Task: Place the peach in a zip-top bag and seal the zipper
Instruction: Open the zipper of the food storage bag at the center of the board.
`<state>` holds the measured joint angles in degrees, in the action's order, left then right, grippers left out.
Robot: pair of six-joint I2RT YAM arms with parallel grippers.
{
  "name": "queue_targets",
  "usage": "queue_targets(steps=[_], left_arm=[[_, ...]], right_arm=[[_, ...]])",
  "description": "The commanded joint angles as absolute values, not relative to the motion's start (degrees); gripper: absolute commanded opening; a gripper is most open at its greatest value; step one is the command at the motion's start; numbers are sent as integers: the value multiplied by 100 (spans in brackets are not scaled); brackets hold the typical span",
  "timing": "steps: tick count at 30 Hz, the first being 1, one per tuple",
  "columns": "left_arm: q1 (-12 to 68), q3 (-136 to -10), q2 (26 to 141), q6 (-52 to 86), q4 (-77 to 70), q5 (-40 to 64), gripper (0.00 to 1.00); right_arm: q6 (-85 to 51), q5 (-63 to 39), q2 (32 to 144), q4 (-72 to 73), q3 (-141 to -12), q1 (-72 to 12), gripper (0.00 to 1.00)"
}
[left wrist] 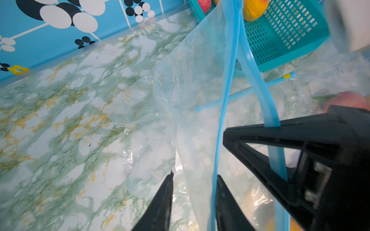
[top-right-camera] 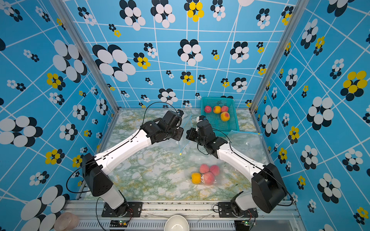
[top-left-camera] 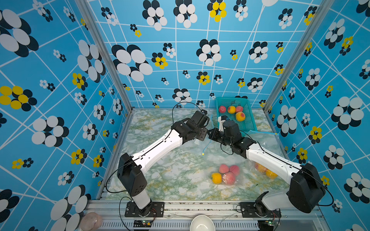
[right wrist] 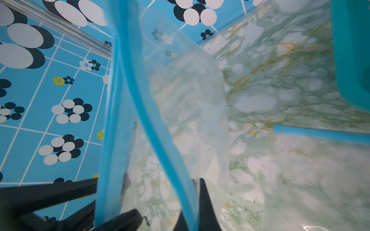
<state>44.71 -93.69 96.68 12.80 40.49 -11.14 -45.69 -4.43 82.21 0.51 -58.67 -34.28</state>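
A clear zip-top bag [top-right-camera: 185,131] with a blue zipper strip [left wrist: 224,100] hangs between my two grippers at the middle back of the table. My left gripper [left wrist: 195,176] is open, and the bag's edge runs down between its fingers, against one of them. My right gripper [right wrist: 193,200] is shut on the other blue strip [right wrist: 160,130] of the mouth, so the two strips stand apart. Several loose peaches [top-left-camera: 240,116] lie in a teal basket [top-left-camera: 230,102] just behind the right gripper [top-left-camera: 212,133]. The bag in hand holds no peach.
A sealed-looking bag of peaches [top-left-camera: 226,174] lies at the front middle, and another bag with fruit [top-left-camera: 264,170] lies under the right arm. A flat bag [top-left-camera: 266,140] lies right of the grippers. A white bowl [top-left-camera: 201,222] sits below the front rail.
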Motion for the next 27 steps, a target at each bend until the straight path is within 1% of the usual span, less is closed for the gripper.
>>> queue_targets(steps=[1, 3, 8, 10, 12, 16, 22, 24, 27], left_arm=[[4522, -9281, 9768, 1172, 4429, -1492, 35], [4523, -9277, 9804, 1152, 4510, -1653, 29], [4460, -9338, 9636, 1071, 4530, -1755, 9], [4414, -9435, 9528, 1054, 4570, -1662, 4], [4382, -9537, 9422, 1016, 4602, -1538, 2], [4376, -9927, 9312, 870, 5015, -1560, 1], [4447, -10719, 9415, 581, 6278, -2321, 2], [4459, -10801, 9409, 575, 6489, -2308, 3], [4437, -10606, 9467, 614, 6482, -2058, 5]], right_arm=[[-4544, -251, 7994, -40, -5977, -3454, 0], [-4535, -246, 7989, -40, -5951, -3450, 0], [-4536, -264, 8148, 6, -5890, -3448, 0], [-4515, -311, 8296, 63, -5891, -3452, 0], [-4472, -439, 8533, 67, -5951, -3454, 0], [-4589, -664, 9068, 293, -6043, -3448, 1], [-4742, -833, 9777, 502, -6390, -3464, 6], [-4737, -836, 9976, 466, -6529, -3472, 7], [-4729, -879, 10165, 437, -6606, -3470, 13]])
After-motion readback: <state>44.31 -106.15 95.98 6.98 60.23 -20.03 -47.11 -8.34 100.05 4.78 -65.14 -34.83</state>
